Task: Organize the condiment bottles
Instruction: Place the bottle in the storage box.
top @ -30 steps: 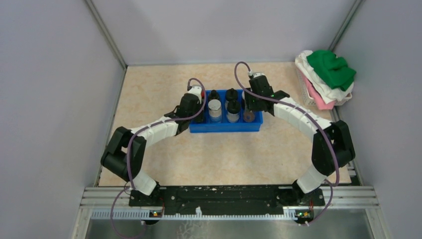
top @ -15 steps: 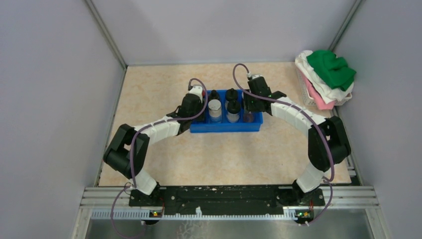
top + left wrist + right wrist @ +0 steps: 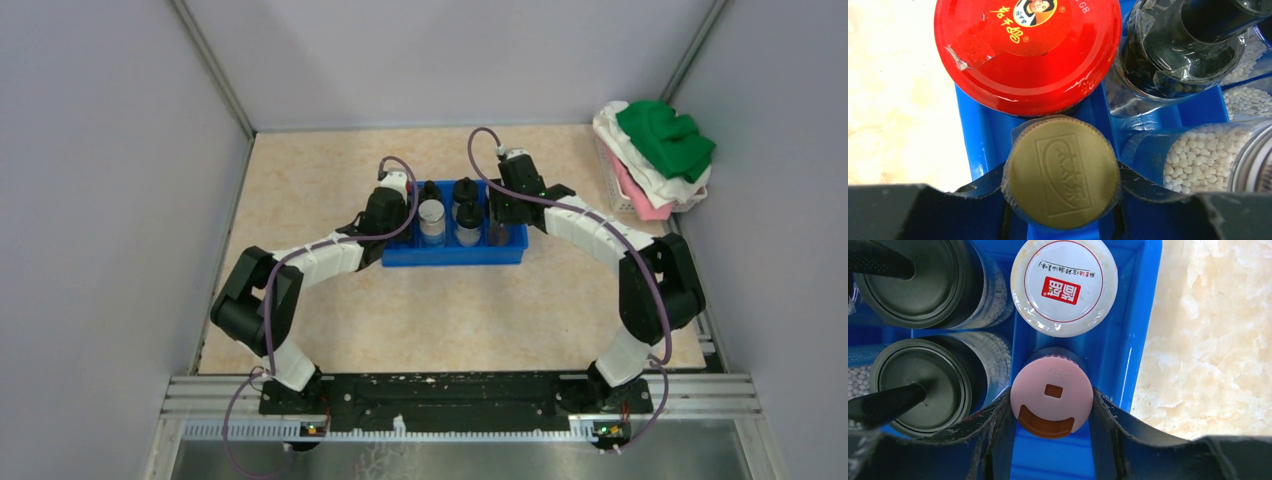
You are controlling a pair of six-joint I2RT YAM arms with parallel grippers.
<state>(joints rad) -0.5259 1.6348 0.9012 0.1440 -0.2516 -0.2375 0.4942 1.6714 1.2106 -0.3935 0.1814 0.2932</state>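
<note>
The blue tray (image 3: 455,256) stands mid-table with the condiment bottles upright in it. My left gripper (image 3: 396,216) is at the tray's left end, jaws closed on a gold-capped bottle (image 3: 1063,172), with a finger touching each side of the cap. Behind it stand a red-lidded jar (image 3: 1027,50) and a dark black-capped bottle (image 3: 1193,45), and to its right a clear jar of white beads (image 3: 1198,160). My right gripper (image 3: 500,218) is at the tray's right end, jaws closed on a pink-capped bottle (image 3: 1052,392). A white-lidded jar (image 3: 1064,286) and two black-capped bottles (image 3: 923,390) stand beside it.
A basket with green, white and pink cloths (image 3: 655,150) sits at the back right against the wall. Grey walls close the table on the left, back and right. The tray's right wall (image 3: 1128,340) is close to my right gripper's outer finger.
The right gripper has shifted slightly left over the tray's right end. The left arm's elbow has moved a little right. The bottles in the tray have not moved.
</note>
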